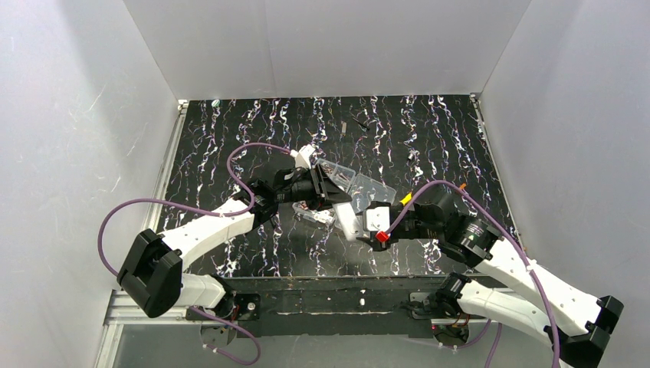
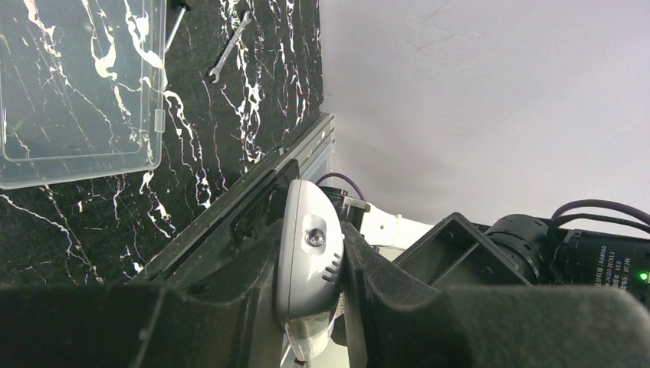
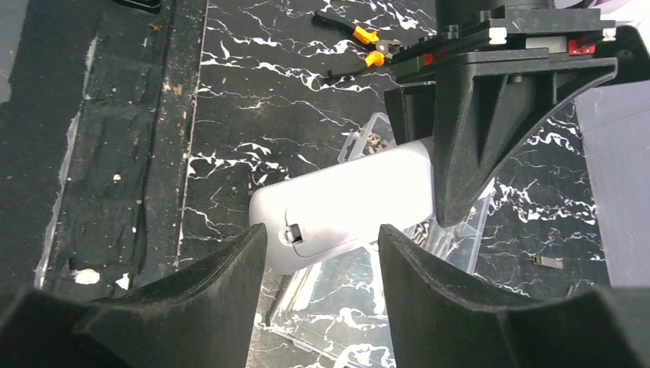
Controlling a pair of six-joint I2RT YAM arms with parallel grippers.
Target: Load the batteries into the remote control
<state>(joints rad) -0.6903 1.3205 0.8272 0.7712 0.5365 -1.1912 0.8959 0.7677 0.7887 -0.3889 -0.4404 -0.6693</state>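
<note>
1. I count one remote control (image 3: 345,203), white and slim. It is held up off the black marbled table (image 1: 230,153), near the middle where the two arms meet.
2. There are two pincers in play. The left gripper (image 2: 310,230) is pinching the remote control across its thin sides, with a black finger pressed flat on each face. In the left wrist view the handset stands edge-on between them.
3. The right gripper (image 3: 318,230) is spread wide. From its own camera the rounded end of the remote control sits in the gap between the two fingers (image 3: 230,291). I cannot tell whether either finger touches it.
4. The face turned to the right wrist camera shows a curved seam and one small dark latch near that rounded end.
5. I see one clear box (image 3: 452,230) on the table, directly beneath the remote control, with small metal parts in its compartments.
6. One pair of orange-and-black pliers (image 3: 368,38) lies beyond the box.
7. One small wrench (image 2: 230,46) lies on the table well apart from both grippers.
</note>
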